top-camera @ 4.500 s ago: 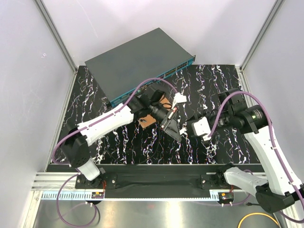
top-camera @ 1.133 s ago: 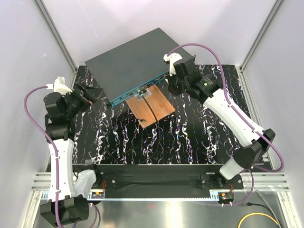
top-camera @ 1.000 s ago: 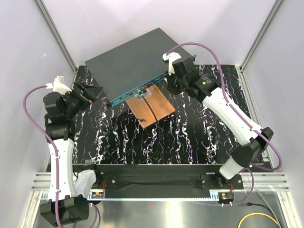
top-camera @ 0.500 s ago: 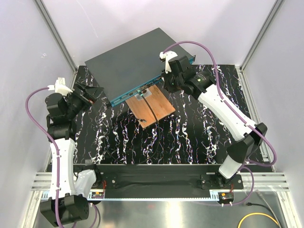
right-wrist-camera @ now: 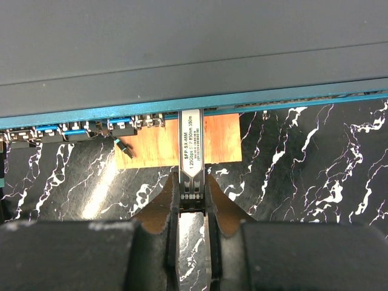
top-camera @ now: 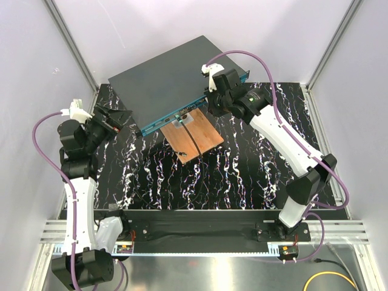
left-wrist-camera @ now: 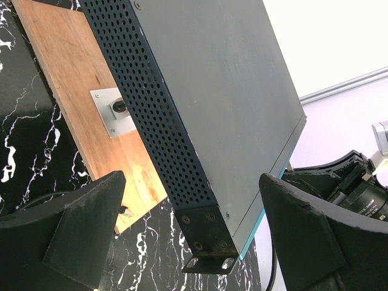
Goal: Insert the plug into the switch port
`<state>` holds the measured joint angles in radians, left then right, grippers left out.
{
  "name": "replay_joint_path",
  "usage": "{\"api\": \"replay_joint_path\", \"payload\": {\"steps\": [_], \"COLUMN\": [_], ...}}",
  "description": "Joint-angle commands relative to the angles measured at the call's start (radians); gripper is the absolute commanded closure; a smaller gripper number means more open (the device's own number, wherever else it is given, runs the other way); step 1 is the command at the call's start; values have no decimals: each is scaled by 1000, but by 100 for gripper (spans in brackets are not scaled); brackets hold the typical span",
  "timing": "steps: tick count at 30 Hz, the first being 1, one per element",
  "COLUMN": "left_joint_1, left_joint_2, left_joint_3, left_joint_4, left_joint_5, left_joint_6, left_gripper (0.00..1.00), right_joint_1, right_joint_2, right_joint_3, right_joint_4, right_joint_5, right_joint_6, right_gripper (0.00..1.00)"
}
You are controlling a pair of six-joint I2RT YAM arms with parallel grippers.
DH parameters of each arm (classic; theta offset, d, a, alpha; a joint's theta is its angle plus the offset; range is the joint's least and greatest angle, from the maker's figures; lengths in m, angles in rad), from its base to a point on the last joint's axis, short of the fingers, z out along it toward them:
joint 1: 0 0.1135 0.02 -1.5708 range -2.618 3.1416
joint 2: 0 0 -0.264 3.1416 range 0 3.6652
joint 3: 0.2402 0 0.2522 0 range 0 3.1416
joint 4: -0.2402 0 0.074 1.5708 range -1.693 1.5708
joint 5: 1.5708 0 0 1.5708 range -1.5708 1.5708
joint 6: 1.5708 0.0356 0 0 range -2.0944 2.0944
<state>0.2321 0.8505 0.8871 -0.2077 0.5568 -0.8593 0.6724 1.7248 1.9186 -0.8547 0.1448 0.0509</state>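
Note:
The switch (top-camera: 176,76) is a flat dark grey box lying at an angle at the back, its teal front face (right-wrist-camera: 273,100) with ports turned toward the arms. My right gripper (top-camera: 210,104) is shut on the plug (right-wrist-camera: 191,148), a slim silver module with a printed label. The plug's tip meets the teal face at a port; how deep it sits I cannot tell. At the left, my left gripper (top-camera: 116,118) stands open, off the switch's left end. In the left wrist view the switch's perforated side (left-wrist-camera: 163,121) and corner bracket show between the wide-apart fingers (left-wrist-camera: 79,230).
A copper-brown board (top-camera: 195,136) lies on the black marbled table (top-camera: 254,170) just in front of the switch, with a small metal connector plate (left-wrist-camera: 115,110) and a thin black lead (top-camera: 193,145) on it. White walls close in the left, back and right.
My right arm has moved back to the switch's front face and its gripper has closed on the plug. The left arm has moved far to the left and its gripper has opened.

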Motion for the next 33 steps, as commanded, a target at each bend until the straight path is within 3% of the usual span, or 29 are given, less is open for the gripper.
{"api": "replay_joint_path", "payload": {"steps": [1,33], "left_joint_1": [6,6], "left_joint_2": [-25,-21], "left_joint_3": [-10,-43], "left_joint_4": [65,111], "left_joint_5": [28,49], "left_joint_6": [-4,-35], "left_gripper": [1,1], "right_joint_1": [6,6], "right_joint_2": [9,-27], "right_joint_3": [56,54], "right_joint_4": [16,16], "right_joint_5": [-10,9], "right_joint_6": [10,1], "right_gripper": [100,100]}}
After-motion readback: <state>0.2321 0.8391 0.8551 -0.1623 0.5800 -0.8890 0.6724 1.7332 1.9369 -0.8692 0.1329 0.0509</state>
